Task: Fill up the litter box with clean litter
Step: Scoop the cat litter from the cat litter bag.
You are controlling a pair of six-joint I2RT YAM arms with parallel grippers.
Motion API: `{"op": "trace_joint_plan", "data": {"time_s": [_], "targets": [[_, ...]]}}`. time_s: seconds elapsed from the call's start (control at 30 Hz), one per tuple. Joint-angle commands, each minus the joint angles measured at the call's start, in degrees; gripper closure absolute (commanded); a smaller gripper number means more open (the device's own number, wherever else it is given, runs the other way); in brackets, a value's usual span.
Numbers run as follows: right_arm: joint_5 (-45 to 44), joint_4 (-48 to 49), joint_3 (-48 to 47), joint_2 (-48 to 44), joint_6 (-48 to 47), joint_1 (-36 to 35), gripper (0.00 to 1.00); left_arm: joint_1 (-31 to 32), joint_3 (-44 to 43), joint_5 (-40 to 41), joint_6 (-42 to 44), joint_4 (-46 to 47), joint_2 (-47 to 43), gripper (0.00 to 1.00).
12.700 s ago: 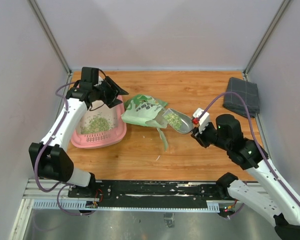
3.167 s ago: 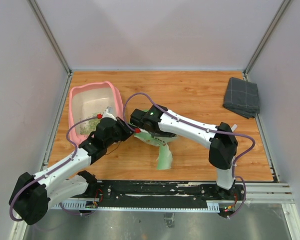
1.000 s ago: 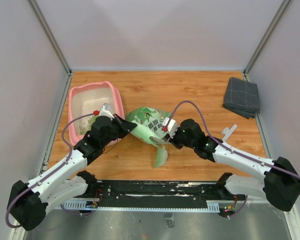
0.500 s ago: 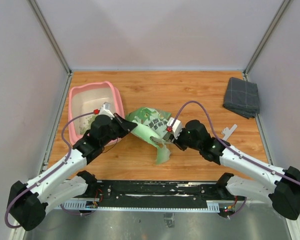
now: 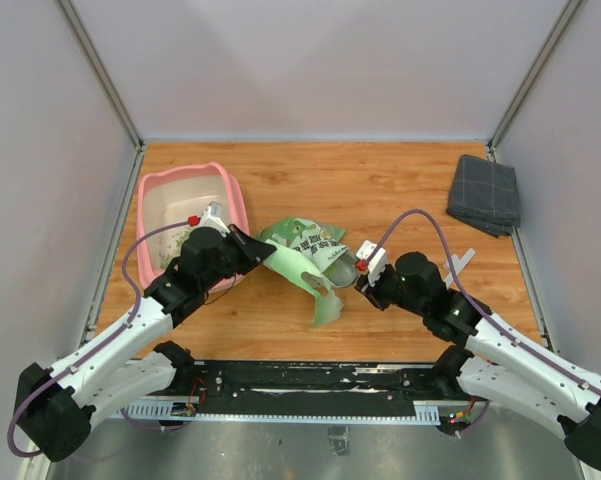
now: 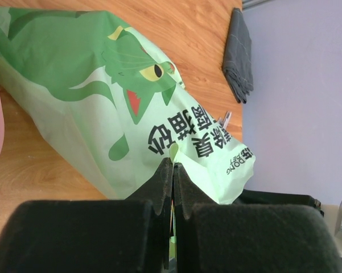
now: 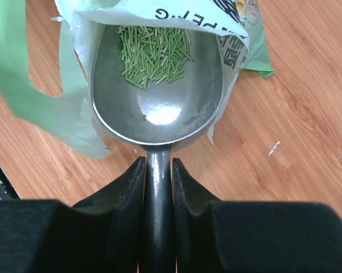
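A: While peering down the right wrist, seeing the right gripper (image 7: 157,166) doing what?
B: Clamping the handle of the grey metal scoop (image 7: 159,108), narrowed around it with both fingers pressing its sides. Holding the bowl pointing away from the wrist, tucking its far lip under the printed edge of the light green plastic bag (image 7: 23,79).
A: Carrying anything?
B: Carrying a small heap of clean litter (image 7: 153,51), thin green and pale sticks, gathering toward the bowl's far end and leaving the near part bare and shining.
A: Turning to the left gripper (image 6: 171,166)?
B: Pinching fully shut on a fold at the bag's edge, facing the green cat print and dark lettering.
A: Looking from above now, working outward?
B: Noticing a loose strip of the bag trailing toward the near edge of the wooden table (image 5: 380,190), between the two arms. Spotting a small white piece (image 5: 460,262) just right of the right arm, too small for naming.
A: Finding the litter box (image 5: 180,172) where?
B: Sitting on the table's left side, just beyond the left gripper, well apart from the scoop, with the bag lying between them. Holding a thin scatter of the same green litter on its cream floor, partly hiding behind the left arm.
A: Reaching the far side?
B: Seeing a dark grey folded cloth (image 5: 485,195) resting by the far right corner, well apart from everything else.
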State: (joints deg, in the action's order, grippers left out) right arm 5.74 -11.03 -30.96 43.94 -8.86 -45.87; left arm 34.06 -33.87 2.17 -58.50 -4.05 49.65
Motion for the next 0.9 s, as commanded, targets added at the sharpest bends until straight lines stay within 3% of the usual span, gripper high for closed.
{"op": "trace_joint_plan", "data": {"time_s": [0.0, 0.33, 0.5, 0.73, 0.87], "targets": [[-0.51, 1.44, 0.16, -3.67, 3.2, 1.18, 0.99, -0.14, -3.28, 1.75, 1.16, 1.19, -0.6, 1.0], [-1.06, -9.83, -8.85, -1.06, 4.26, 1.02, 0.99, -0.14, -4.34, 1.23, 2.54, -1.61, -1.08, 1.0], [1.31, -5.68, -5.46, -5.91, 6.75, 1.0, 0.99, -0.14, -5.33, 0.96, 2.9, -3.57, -1.21, 1.0], [-1.77, -9.34, -2.42, -16.26, 8.91, 1.0, 0.99, -0.14, -7.67, 0.01, 3.31, -4.47, -0.2, 1.0], [-1.57, -13.4, -3.6, -17.13, 10.45, 0.97, 0.99, -0.13, -7.93, 0.48, 3.39, -4.44, 0.29, 1.0]]}}
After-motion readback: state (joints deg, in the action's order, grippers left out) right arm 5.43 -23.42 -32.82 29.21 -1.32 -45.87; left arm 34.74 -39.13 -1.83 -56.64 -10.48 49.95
